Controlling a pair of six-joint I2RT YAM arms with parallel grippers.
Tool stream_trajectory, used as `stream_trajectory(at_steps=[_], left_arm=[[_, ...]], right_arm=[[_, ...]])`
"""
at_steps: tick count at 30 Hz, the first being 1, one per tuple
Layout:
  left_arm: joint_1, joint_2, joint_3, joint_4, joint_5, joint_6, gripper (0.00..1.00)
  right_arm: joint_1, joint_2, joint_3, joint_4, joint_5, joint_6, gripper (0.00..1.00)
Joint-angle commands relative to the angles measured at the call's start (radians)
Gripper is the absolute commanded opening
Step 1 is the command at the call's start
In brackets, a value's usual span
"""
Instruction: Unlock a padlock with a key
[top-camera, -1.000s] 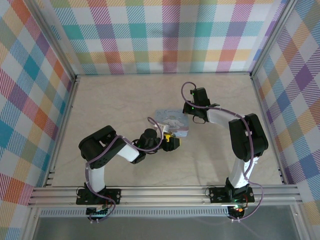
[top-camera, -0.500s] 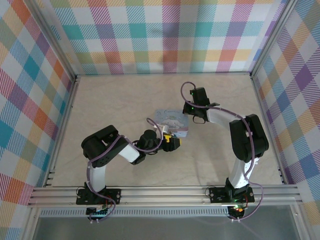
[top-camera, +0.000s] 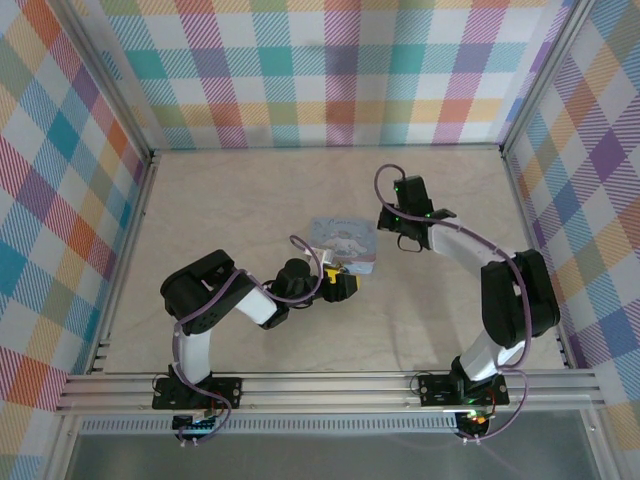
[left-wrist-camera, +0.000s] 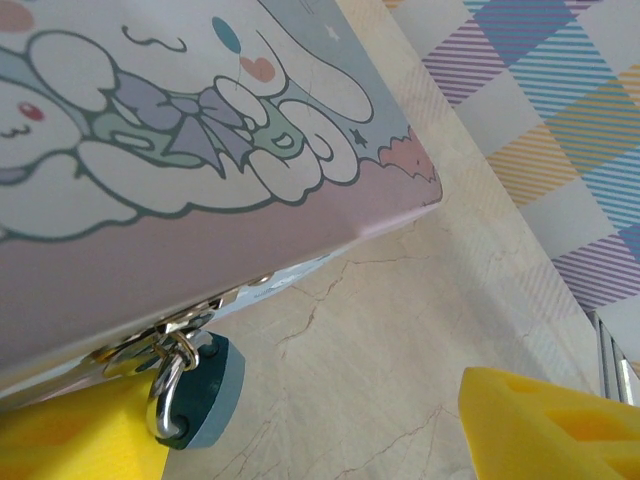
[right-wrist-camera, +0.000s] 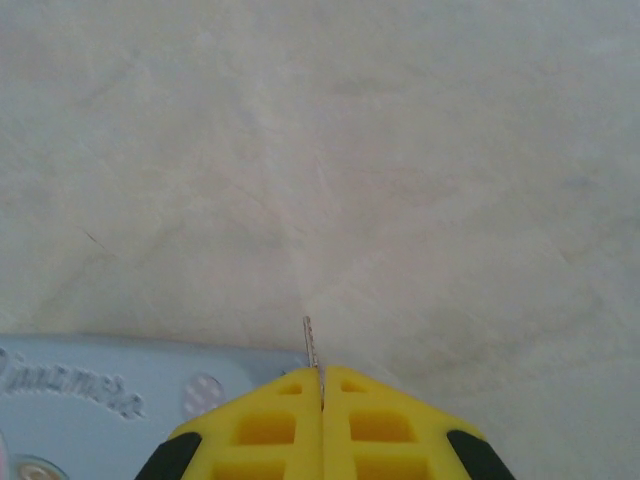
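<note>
The dark-blue padlock hangs by its metal shackle from the hasp of the pale blue cartoon tin, just off the table. My left gripper is open at the tin's near side. The padlock rests against its left yellow finger, and the other finger stands well clear to the right. From above, the left gripper sits at the tin's near edge. My right gripper is shut on the key. Its thin silvery tip pokes out beyond the tin's far right corner. The right gripper hovers by that corner.
The marbled tabletop lies bare to the left and behind the tin. Checked walls close in three sides. An aluminium rail runs along the near edge by both arm bases.
The right arm has swung a little to the right, away from the tin, still holding the key. The left gripper has stayed at the tin's near edge.
</note>
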Motion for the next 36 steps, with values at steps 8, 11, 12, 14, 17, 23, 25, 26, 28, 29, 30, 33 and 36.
stream_trajectory(at_steps=[8,11,12,14,17,23,25,26,28,29,30,33,36], left_arm=[[0.017,0.004,0.020,0.009,0.021,-0.015,0.76],[0.017,0.021,0.033,0.012,0.026,-0.018,0.77],[0.016,0.026,0.038,0.014,0.027,-0.021,0.77],[0.017,0.040,0.051,0.018,0.032,-0.029,0.77],[0.017,0.053,0.068,0.021,0.038,-0.038,0.77],[0.022,0.022,0.028,0.021,0.023,-0.037,0.74],[0.028,0.005,0.002,0.016,0.020,-0.033,0.71],[0.032,-0.002,-0.010,0.007,0.020,-0.032,0.68],[0.043,-0.011,-0.022,-0.013,0.026,-0.030,0.64],[0.048,-0.013,-0.024,-0.021,0.032,-0.031,0.60],[0.053,-0.014,-0.024,-0.031,0.036,-0.035,0.59],[0.062,-0.013,-0.023,-0.049,0.047,-0.036,0.54],[0.071,-0.011,-0.017,-0.069,0.064,-0.037,0.48]], right_arm=[[0.060,0.000,-0.088,-0.002,-0.044,0.039,0.00],[0.088,0.013,-0.092,0.008,-0.052,0.049,0.00],[0.095,0.018,-0.094,0.011,-0.051,0.052,0.00],[0.100,0.024,-0.099,0.019,-0.051,0.059,0.00],[0.101,0.023,-0.109,0.027,-0.054,0.066,0.00],[0.101,0.012,-0.110,0.027,-0.042,0.061,0.00],[0.102,0.012,-0.111,0.030,-0.042,0.061,0.00],[0.101,0.013,-0.111,0.031,-0.044,0.062,0.00],[0.102,0.016,-0.112,0.036,-0.048,0.064,0.00],[0.104,0.018,-0.112,0.038,-0.050,0.066,0.00],[0.103,0.019,-0.112,0.041,-0.052,0.067,0.00],[0.105,0.016,-0.116,0.044,-0.050,0.069,0.00],[0.106,0.013,-0.120,0.045,-0.047,0.067,0.00]])
